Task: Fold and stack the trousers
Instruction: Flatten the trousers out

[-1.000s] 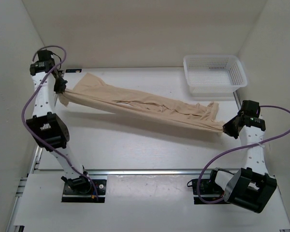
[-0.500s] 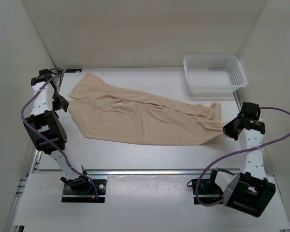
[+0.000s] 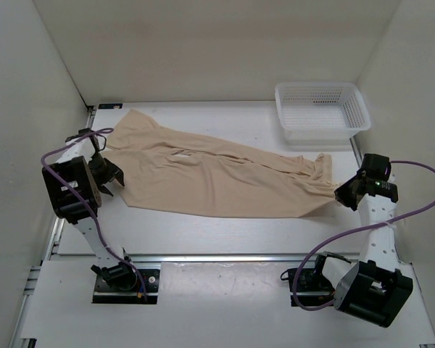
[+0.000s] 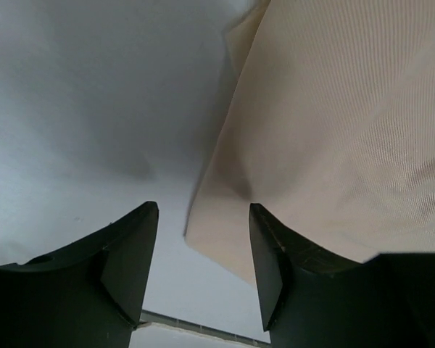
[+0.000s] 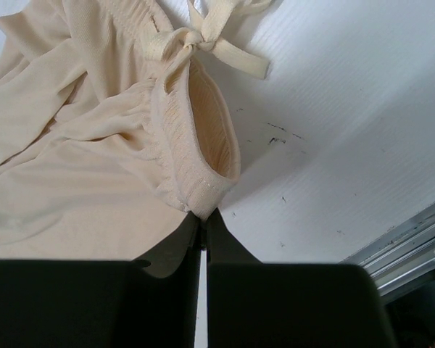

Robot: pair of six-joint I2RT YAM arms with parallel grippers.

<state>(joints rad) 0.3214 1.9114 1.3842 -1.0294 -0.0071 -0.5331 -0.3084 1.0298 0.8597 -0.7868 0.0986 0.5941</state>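
Two claws, two states: the left gripper (image 4: pixel 203 239) hangs with jaws apart over a leg-end corner of the trousers (image 3: pixel 217 177), while the right gripper (image 5: pixel 203 221) pinches the waistband (image 5: pixel 196 123). The trousers lie spread diagonally across the table (image 3: pixel 203 235). Folding seems next, and it calls for a left grip on that corner.
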